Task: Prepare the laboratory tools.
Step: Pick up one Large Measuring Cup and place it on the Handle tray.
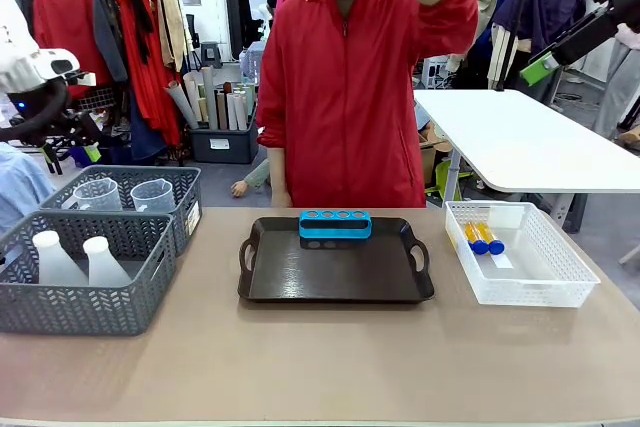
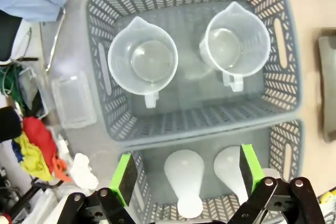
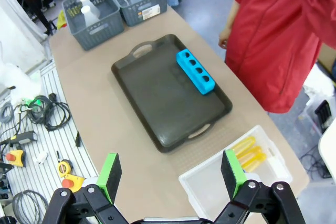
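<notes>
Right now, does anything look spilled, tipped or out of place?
Nothing stands out: blue rack level on the tray, test tubes lying in the white basket, beakers and flasks upright in the grey baskets.

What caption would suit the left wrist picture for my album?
Open left gripper above grey baskets holding two clear beakers and two white flasks.

Left claw (image 2: 187, 171) and right claw (image 3: 170, 171) are black, each with 2 green pads (image 2: 126, 174) (silver screws at the knuckles).

Left gripper (image 2: 188, 174) open, pointing down; right gripper (image 3: 171, 174) open, apparently raised high.
</notes>
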Robot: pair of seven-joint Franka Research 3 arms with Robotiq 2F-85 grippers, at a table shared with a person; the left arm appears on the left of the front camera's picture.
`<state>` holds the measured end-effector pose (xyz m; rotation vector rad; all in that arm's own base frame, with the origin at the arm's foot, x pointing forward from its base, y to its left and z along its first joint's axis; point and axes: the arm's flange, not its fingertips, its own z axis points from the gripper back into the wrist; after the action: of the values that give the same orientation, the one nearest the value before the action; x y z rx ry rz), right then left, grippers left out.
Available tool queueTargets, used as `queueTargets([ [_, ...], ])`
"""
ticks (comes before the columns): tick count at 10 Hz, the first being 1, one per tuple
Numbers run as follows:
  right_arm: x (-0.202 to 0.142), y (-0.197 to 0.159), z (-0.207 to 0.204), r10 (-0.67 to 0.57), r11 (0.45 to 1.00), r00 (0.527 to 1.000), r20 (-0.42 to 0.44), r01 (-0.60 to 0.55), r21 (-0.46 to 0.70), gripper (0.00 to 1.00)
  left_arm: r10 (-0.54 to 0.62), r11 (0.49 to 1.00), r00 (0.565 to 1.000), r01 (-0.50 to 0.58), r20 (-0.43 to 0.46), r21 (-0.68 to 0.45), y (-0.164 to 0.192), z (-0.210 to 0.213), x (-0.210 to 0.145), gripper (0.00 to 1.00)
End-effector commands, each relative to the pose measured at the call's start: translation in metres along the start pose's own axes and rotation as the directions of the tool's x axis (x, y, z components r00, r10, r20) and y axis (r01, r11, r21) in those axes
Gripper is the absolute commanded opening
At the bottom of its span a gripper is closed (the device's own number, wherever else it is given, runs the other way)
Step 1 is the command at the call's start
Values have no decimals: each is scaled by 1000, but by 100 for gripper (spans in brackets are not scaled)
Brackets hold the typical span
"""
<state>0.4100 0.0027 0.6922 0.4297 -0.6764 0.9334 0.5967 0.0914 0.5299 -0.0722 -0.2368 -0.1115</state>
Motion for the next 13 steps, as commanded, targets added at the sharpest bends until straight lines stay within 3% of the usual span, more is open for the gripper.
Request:
queueTargets([
  [1, 1, 1, 0, -1, 1000, 1000, 4, 1, 4, 100, 44, 999, 999, -44, -17, -10, 9, -16, 25, 100],
  [5, 1, 1, 0, -1, 1000, 1000, 4, 1, 4, 100, 164, 985, 985, -167, -58, -52, 34, -71, 36, 100],
  [7, 1, 1, 0, -1, 1000, 1000, 4, 1, 4, 100, 171, 982, 983, -176, -66, -74, 37, -77, 31, 100],
  [13, 1, 1, 0, -1, 1000, 1000, 4, 1, 4, 100, 137, 991, 986, -136, -93, 16, 48, -109, 28, 100],
])
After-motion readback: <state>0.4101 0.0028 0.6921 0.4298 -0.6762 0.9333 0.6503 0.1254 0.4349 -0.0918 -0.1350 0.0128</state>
